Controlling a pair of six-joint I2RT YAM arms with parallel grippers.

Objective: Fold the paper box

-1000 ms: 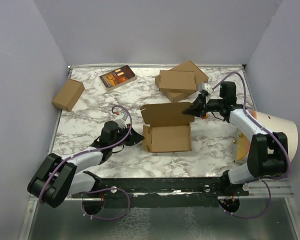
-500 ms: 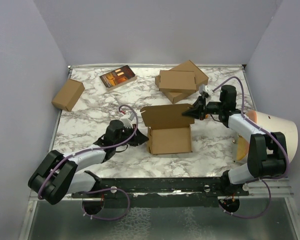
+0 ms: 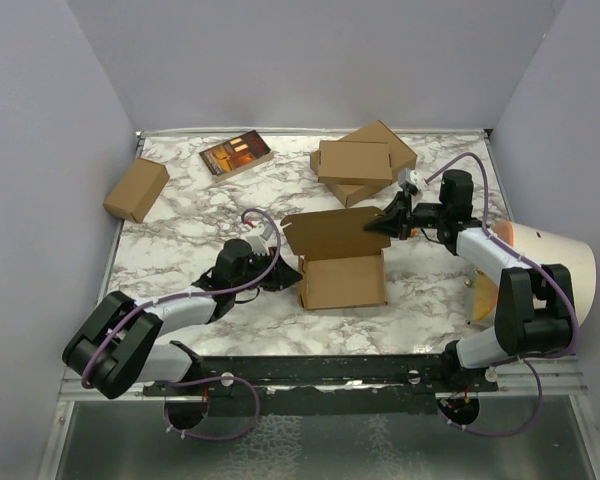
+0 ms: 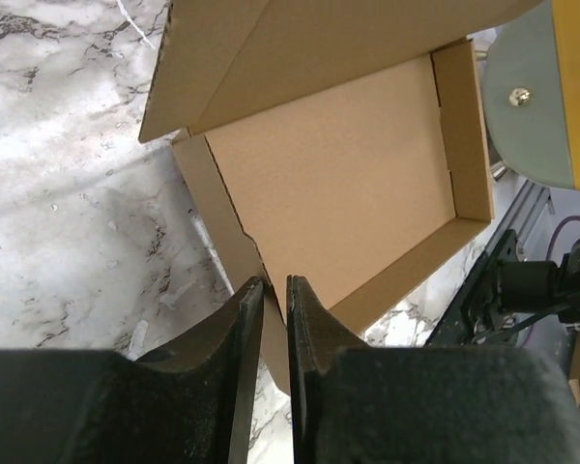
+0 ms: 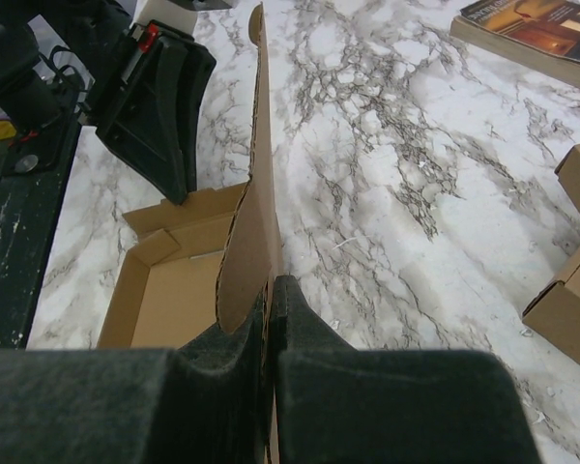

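The paper box [image 3: 345, 282] lies in the middle of the table as a shallow brown tray, its lid [image 3: 330, 230] raised behind it. My left gripper [image 3: 288, 277] is at the tray's left wall. In the left wrist view that wall runs through the narrow slit between the slightly parted fingers [image 4: 304, 319] of the left gripper [image 4: 275, 290], with the tray floor [image 4: 348, 174] beyond. My right gripper [image 3: 380, 222] is shut on the lid's right edge. The right wrist view shows the right gripper [image 5: 270, 290] pinching the upright lid [image 5: 256, 193].
Two ready-folded boxes [image 3: 358, 160] are stacked at the back, close behind the right gripper. A small carton [image 3: 136, 189] sits far left and a book [image 3: 236, 153] at the back. A pale cone-shaped object [image 3: 545, 255] stands at the right edge. Grey walls enclose the table.
The left arm has pushed right and the tray has slid a little right with it. The left jaws have parted slightly. The right gripper still holds the lid.
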